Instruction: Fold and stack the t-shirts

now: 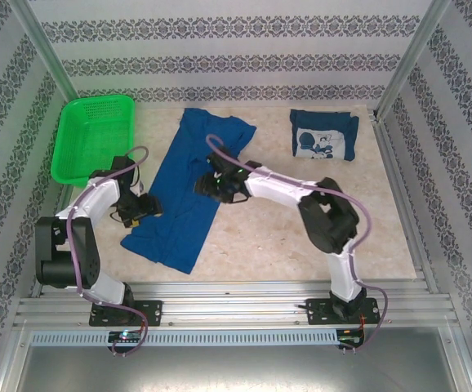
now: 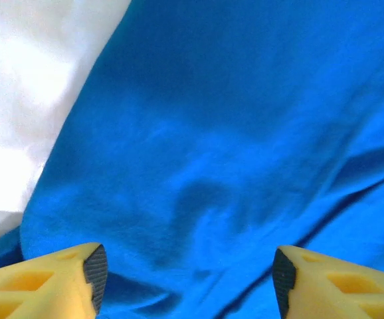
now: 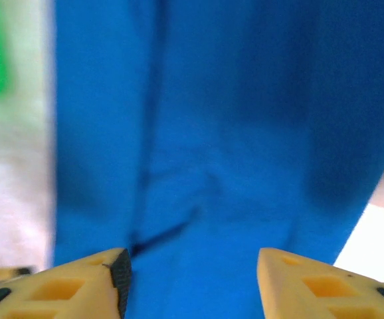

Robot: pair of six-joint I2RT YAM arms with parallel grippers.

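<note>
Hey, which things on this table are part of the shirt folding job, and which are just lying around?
Part of the job: spread-out blue t-shirt; folded blue t-shirt.
Just lying about: green mesh basket.

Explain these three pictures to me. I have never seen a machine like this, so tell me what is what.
These are two robot arms bolted at the near edge of a table. The wide picture looks down from above and behind them. The other two come from a camera on each wrist, looking past that arm's yellow tips. On the table lie a long blue t-shirt laid out as a narrow strip, a folded t-shirt with its print up at the far right, and a green basket at the far left. The left gripper and the right gripper sit over the long shirt with jaws apart. Neither holds anything.
</note>
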